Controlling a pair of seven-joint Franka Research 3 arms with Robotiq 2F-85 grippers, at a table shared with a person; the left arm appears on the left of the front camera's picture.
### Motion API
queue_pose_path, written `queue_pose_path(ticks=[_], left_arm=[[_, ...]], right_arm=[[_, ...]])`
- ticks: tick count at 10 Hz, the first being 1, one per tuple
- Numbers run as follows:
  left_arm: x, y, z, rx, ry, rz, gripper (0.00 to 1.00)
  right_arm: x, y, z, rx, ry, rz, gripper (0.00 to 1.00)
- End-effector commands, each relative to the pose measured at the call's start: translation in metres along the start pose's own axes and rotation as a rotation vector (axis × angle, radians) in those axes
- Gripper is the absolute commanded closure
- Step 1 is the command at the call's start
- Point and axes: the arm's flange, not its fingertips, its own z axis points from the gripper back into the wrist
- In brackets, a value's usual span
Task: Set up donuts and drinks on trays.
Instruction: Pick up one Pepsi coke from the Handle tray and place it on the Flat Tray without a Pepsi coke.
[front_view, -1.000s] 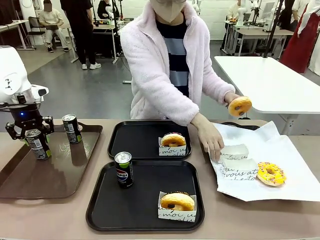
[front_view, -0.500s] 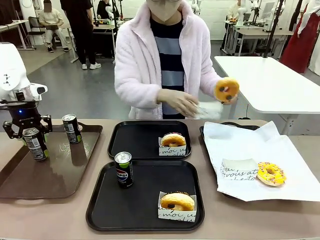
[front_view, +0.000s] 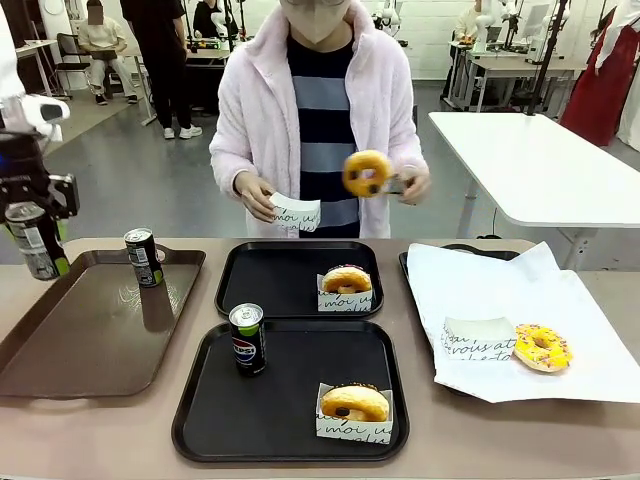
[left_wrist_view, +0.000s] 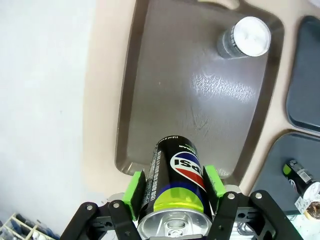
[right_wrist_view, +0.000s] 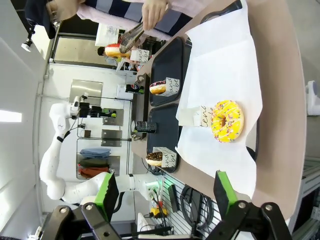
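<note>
Pinching a Pepsi can (left_wrist_view: 177, 172) in the left gripper (left_wrist_view: 173, 189), in the air at the brown tray's (front_view: 90, 340) left side.
Showing the right gripper (right_wrist_view: 166, 195) spread, empty, facing a yellow donut (right_wrist_view: 227, 120) on white paper (right_wrist_view: 215, 65); second can (front_view: 143, 257) on the brown tray, third can (front_view: 247, 338) and a sleeved donut (front_view: 353, 403) on the near black tray (front_view: 290, 400).

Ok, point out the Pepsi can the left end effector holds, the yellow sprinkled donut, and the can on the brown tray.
Held Pepsi can (left_wrist_view: 175, 180): left wrist view, on its label.
Yellow sprinkled donut (front_view: 527, 350): front view, icing left of hole.
Second Pepsi can (front_view: 143, 257) on brown tray (front_view: 80, 340): front view, mid-side.
</note>
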Motion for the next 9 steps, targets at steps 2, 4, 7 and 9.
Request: queue_pose_path(ticks=[2,4,7,9], left_arm=[[0.0,0.0,0.0,0.0,0.0,0.0,1.0],[0.0,0.0,0.0,0.0,0.0,0.0,1.0],[0.004,-0.041,0.006,-0.034,-0.069,-0.046,0.4],[0.009,-0.092,0.01,-0.059,-0.104,-0.109,0.4]], right_arm=[[0.0,0.0,0.001,0.013,-0.004,0.006,0.0],[0.0,0.0,0.001,0.013,-0.004,0.006,0.0],[0.0,0.0,0.001,0.013,-0.004,0.006,0.0],[0.0,0.0,0.001,0.013,-0.004,0.006,0.0]])
